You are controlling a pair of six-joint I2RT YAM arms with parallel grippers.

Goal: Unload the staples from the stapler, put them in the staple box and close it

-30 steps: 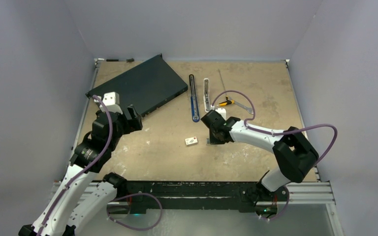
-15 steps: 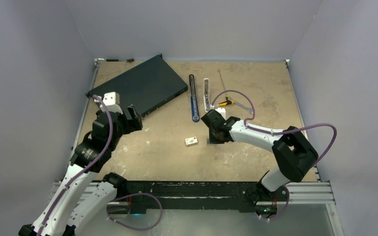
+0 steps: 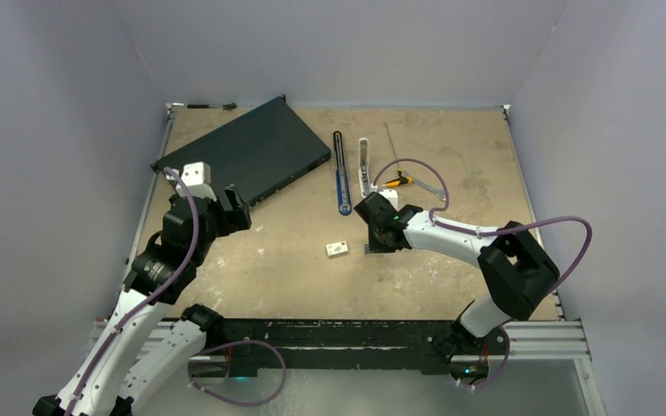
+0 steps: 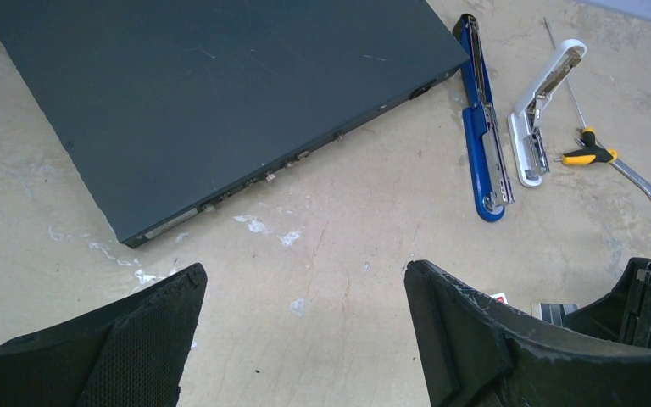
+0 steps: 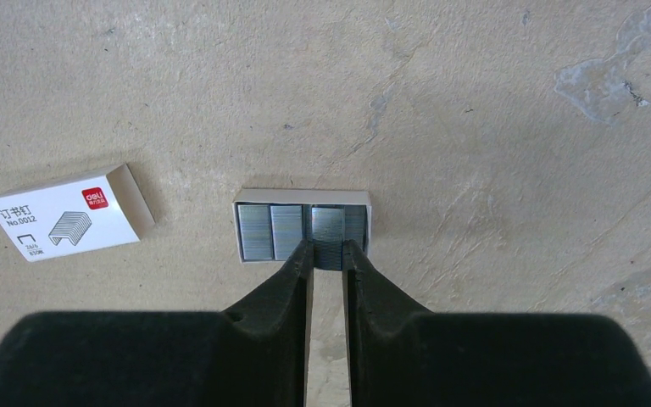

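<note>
Two opened staplers lie at the back of the table: a black-and-blue one (image 3: pixel 340 173) (image 4: pixel 481 144) and a white-silver one (image 3: pixel 364 166) (image 4: pixel 542 110). Silvery staples (image 5: pixel 271 231) sit as blocks side by side in a small shallow white tray (image 5: pixel 303 195) on the table. My right gripper (image 5: pixel 328 248) (image 3: pixel 380 245) is down at the tray, its fingers shut on one staple block (image 5: pixel 328 227). My left gripper (image 4: pixel 305 297) (image 3: pixel 241 208) is open and empty, held above bare table near the flat black box.
A flat black box (image 3: pixel 243 152) (image 4: pixel 203 93) lies at the back left. A small white staple box (image 3: pixel 337 250) (image 5: pixel 63 214) lies left of the tray. A yellow-handled screwdriver (image 3: pixel 396 182) (image 4: pixel 589 156) and a silver wrench (image 3: pixel 429 187) (image 4: pixel 644 182) lie beside the white-silver stapler.
My right wrist has shifted only very slightly at the staple tray. The left arm and the things on the table have not moved.
</note>
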